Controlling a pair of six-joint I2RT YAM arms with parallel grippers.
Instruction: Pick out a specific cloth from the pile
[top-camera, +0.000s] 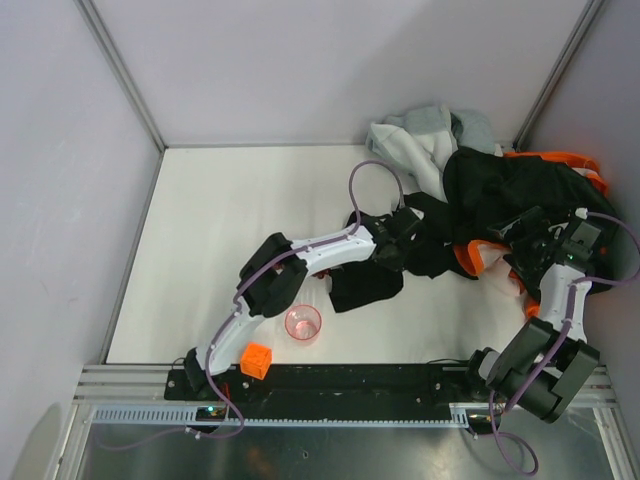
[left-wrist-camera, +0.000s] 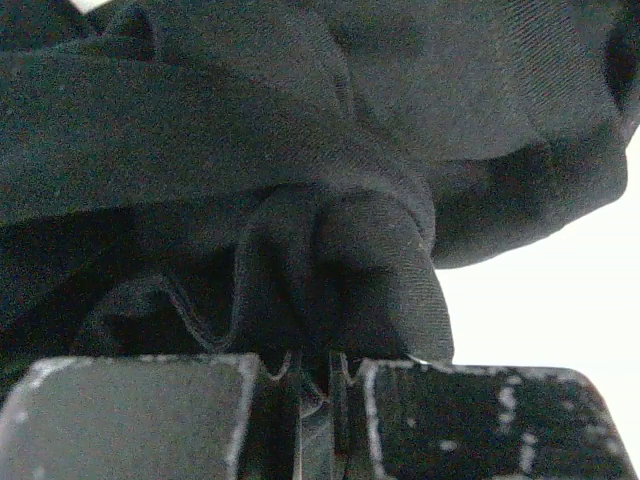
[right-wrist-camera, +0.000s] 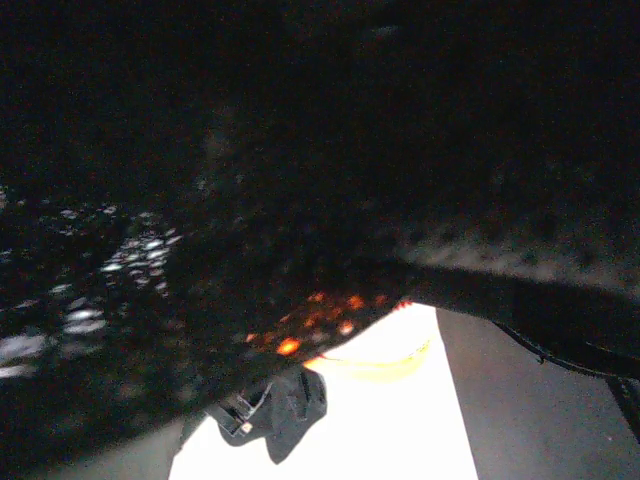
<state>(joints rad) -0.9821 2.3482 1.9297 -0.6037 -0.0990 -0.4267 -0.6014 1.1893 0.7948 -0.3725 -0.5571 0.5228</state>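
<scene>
Left claw (left-wrist-camera: 315, 372) is pinched narrow on a hemmed black fold, which we take for the cloth (left-wrist-camera: 350, 270). Its slack lies at the near-left fringe of the pile (top-camera: 500, 190), long axis left to right, nearer our left arm (top-camera: 300, 262), which is stretched low with the elbow bent. Beyond, the right claw (top-camera: 532, 243) is sunk in the pile; it is wide open.
</scene>
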